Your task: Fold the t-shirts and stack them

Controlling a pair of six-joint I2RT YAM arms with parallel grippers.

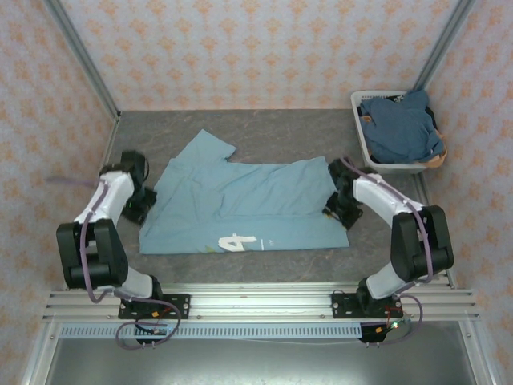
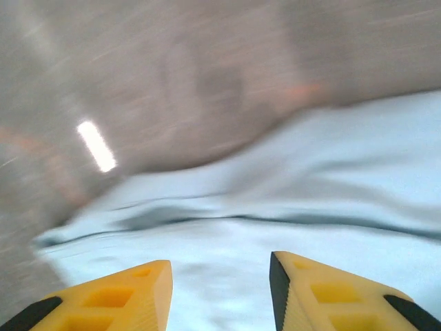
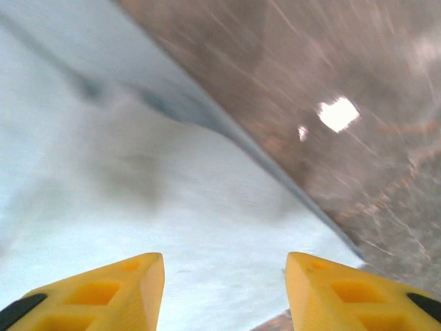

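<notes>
The light sky-blue t-shirt (image 1: 248, 204) lies spread on the table (image 1: 280, 128), its long axis running left to right, so the left gripper (image 2: 219, 265) meets its left edge and the right gripper (image 3: 224, 258) its right edge, both about half open, empty, equally near.

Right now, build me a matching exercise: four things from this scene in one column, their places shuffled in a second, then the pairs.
1. light blue t-shirt
2. dark blue t-shirt
3. left fingers
4. right fingers

A. in the white basket, far right corner
B. at the light blue t-shirt's right edge, open
C. spread on the table, mid-way
D. at the light blue t-shirt's left edge, open

Pairs: 1-C, 2-A, 3-D, 4-B
</notes>
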